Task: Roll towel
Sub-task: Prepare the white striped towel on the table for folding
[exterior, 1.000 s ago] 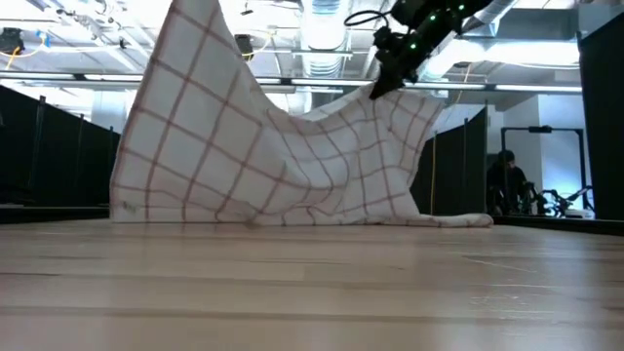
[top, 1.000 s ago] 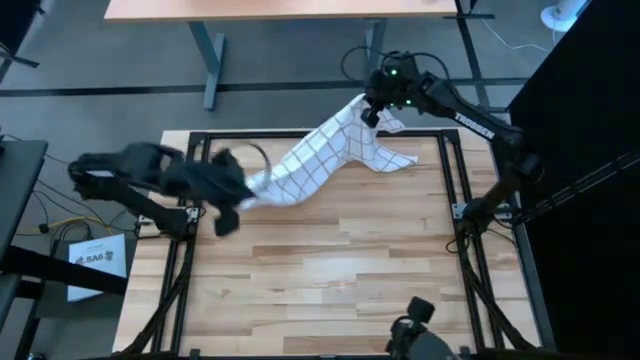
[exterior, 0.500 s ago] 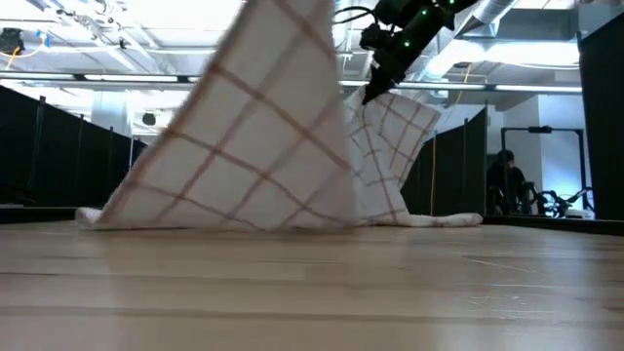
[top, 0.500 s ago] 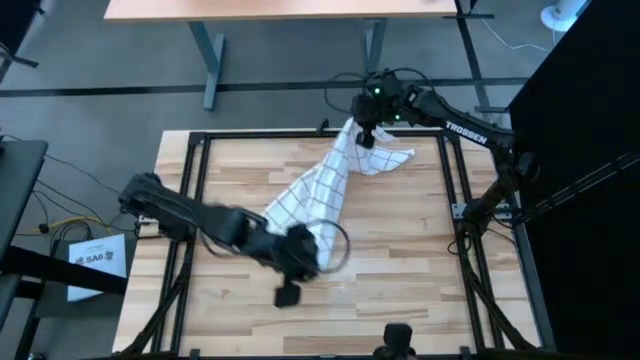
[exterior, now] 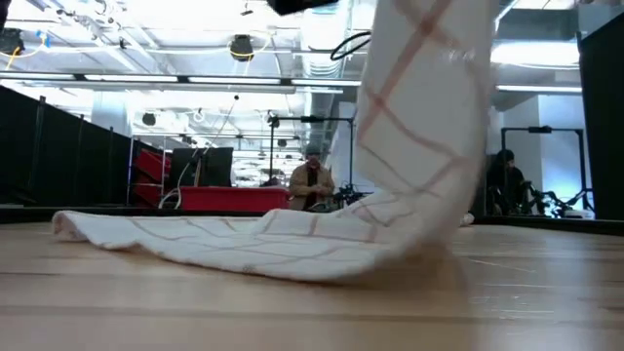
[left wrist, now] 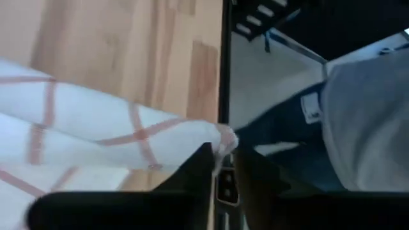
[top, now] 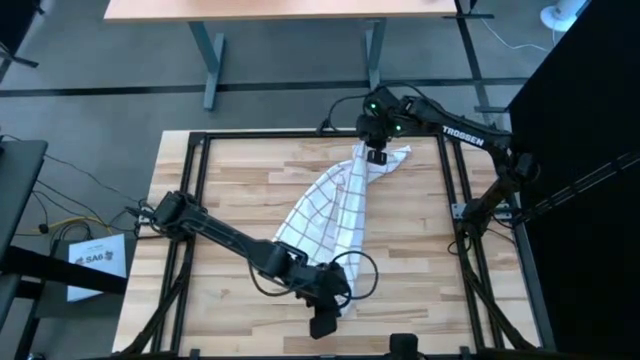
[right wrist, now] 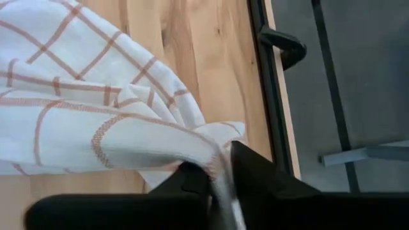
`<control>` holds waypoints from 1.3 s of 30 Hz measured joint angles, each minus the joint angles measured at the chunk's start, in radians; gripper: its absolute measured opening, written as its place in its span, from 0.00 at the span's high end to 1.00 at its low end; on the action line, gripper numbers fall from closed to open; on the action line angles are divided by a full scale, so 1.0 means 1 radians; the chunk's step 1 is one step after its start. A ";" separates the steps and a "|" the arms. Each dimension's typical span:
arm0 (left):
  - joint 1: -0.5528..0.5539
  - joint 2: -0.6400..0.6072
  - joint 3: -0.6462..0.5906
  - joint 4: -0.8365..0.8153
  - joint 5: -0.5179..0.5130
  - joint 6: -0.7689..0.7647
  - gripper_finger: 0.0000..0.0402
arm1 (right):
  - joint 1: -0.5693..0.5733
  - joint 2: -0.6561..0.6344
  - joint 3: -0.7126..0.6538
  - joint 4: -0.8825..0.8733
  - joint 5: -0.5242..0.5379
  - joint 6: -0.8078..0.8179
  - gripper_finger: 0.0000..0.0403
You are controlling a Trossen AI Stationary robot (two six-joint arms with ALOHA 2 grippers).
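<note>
Left gripper pinches the towel near the bench's front edge; right gripper pinches its far-edge end.

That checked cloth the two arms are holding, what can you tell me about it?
The towel is thin white cloth crossed by reddish-brown lines that form squares. It stretches diagonally over the wooden table, bunched narrow. The right gripper pinches one corner at the table's far edge, and the left gripper pinches another near the front edge. In the low view, part of it lies rumpled on the wood while one end rises upward.
</note>
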 joint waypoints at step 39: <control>0.329 -0.420 -0.943 0.263 -0.248 0.333 0.70 | 0.315 -0.368 -0.263 -0.039 -0.026 0.521 0.49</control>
